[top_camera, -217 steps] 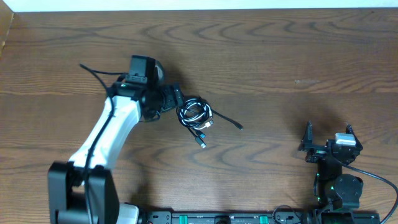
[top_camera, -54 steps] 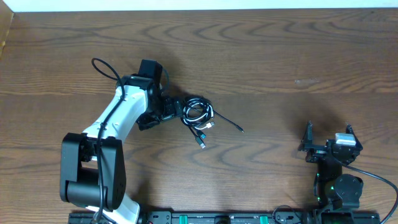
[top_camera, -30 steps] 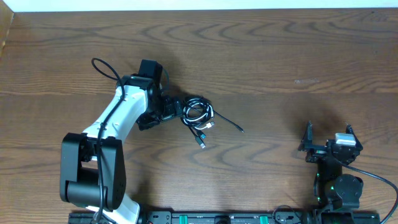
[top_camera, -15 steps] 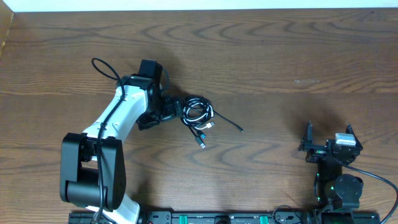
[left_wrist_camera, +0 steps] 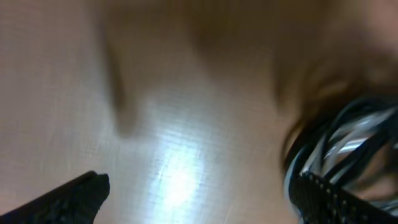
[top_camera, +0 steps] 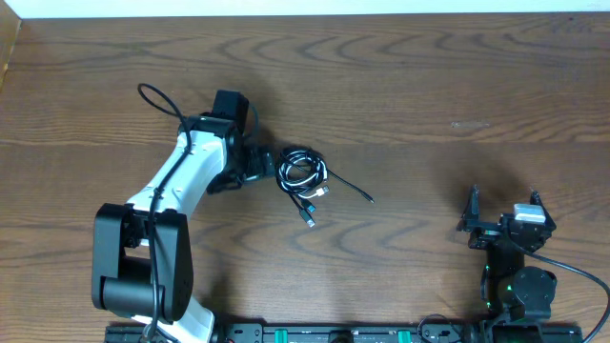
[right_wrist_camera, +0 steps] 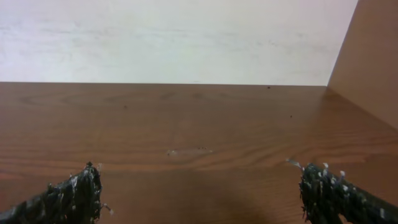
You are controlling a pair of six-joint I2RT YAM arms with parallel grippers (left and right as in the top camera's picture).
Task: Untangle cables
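The cables (top_camera: 301,173) lie in a small tangled coil of black and white cord at the middle of the table. One black end trails right to a plug (top_camera: 369,198), and two more plug ends point toward the front. My left gripper (top_camera: 259,164) stands open just left of the coil, low over the wood. The left wrist view is blurred: the cables (left_wrist_camera: 348,146) show at the right, next to that gripper's right fingertip (left_wrist_camera: 326,199), with bare wood between the left gripper's (left_wrist_camera: 199,199) jaws. My right gripper (top_camera: 502,221) rests open at the front right, far from the coil.
The left arm's own thick black cable (top_camera: 157,100) loops over the table behind it. The wooden table (right_wrist_camera: 186,124) runs to a pale back wall, with a wooden side panel (right_wrist_camera: 373,56) at the right. A black rail (top_camera: 334,333) lines the front edge.
The left gripper has drawn back a little to the left and away from the coil. The cables and the right arm have not moved.
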